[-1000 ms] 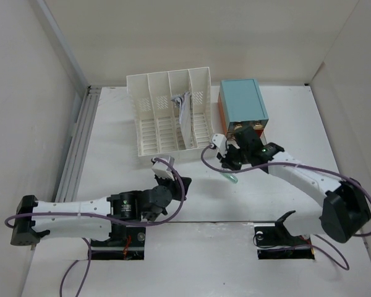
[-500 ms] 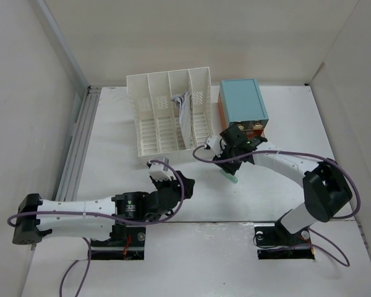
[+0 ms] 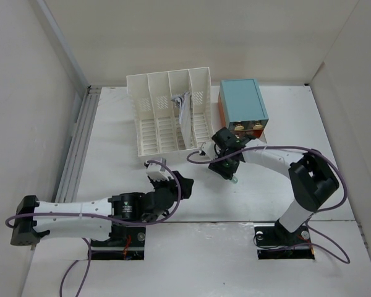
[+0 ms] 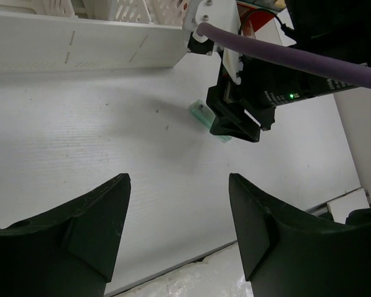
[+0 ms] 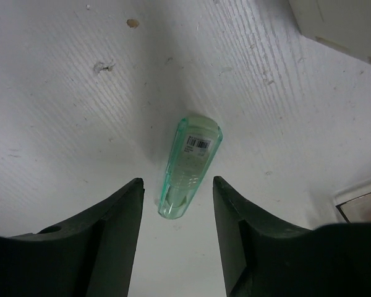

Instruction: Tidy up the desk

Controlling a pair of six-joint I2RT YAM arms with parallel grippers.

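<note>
Lowered and folded in over the last second: right gripper (image 3: 226,166), shut before and now parted to a middling gap, clamping nothing. Straddles the near end of a pale green translucent plastic tube (image 5: 190,166) with a barcode label, lying flat between the black fingers (image 5: 111,229) and pointing away ahead of them, not visibly touched by either. Directly beneath: the desk (image 5: 62,111), a broad matte white tabletop running out on all sides. Just beyond the wrist, seen from above, a box with a teal top and orange drawers (image 3: 242,102); beyond and to the left, a white slotted plastic file rack (image 3: 167,117).

Shifted a little as well: left gripper (image 4: 179,179), likewise opened from shut, jaws fairly wide with only bare tabletop between. Ahead and to its right, well apart, faces the other gripper's black body poised over the green tube, with a thick purple cable (image 4: 284,52) arcing above. Ahead and left, the rack's low front wall.
</note>
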